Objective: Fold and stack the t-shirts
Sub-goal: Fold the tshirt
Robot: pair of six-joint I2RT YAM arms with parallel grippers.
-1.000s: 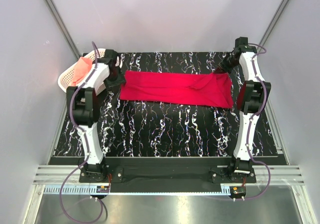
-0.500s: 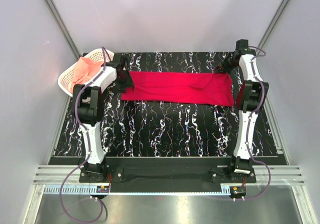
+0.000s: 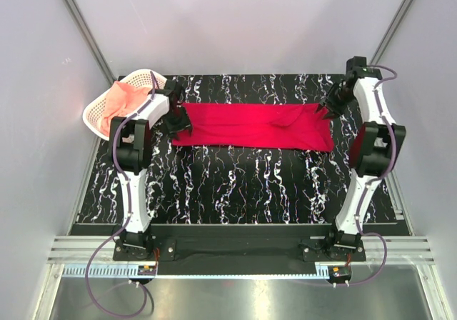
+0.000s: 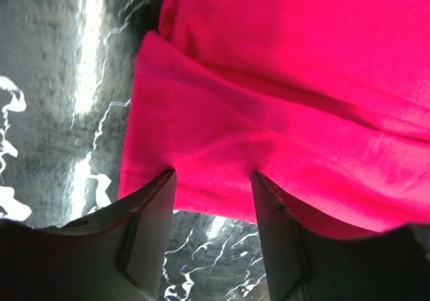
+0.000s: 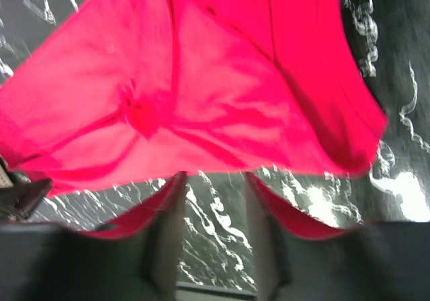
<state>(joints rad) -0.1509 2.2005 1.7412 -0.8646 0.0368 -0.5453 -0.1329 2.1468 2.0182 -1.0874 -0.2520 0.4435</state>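
Note:
The crimson red t-shirt (image 3: 250, 126) lies as a long flat strip across the back of the mat. My left gripper (image 3: 178, 123) is at its left end. In the left wrist view the jaws (image 4: 213, 179) stand open, their tips at the hem of the red cloth (image 4: 282, 79), with bare mat between the fingers. My right gripper (image 3: 329, 110) is at the shirt's right end. Its jaws (image 5: 213, 179) are open too, just short of the rumpled red cloth (image 5: 201, 79). The salmon-pink t-shirt (image 3: 114, 103) lies bunched in the basket.
The white lattice basket (image 3: 91, 117) sits tilted at the back left corner, close to my left arm. The black marbled mat (image 3: 235, 184) covers the table, with grey walls on three sides. Both arm bases are bolted at the near edge.
My right gripper has opened and let go of the shirt's right end, and that arm has swung outward. My left gripper has moved right, onto the shirt's left end.

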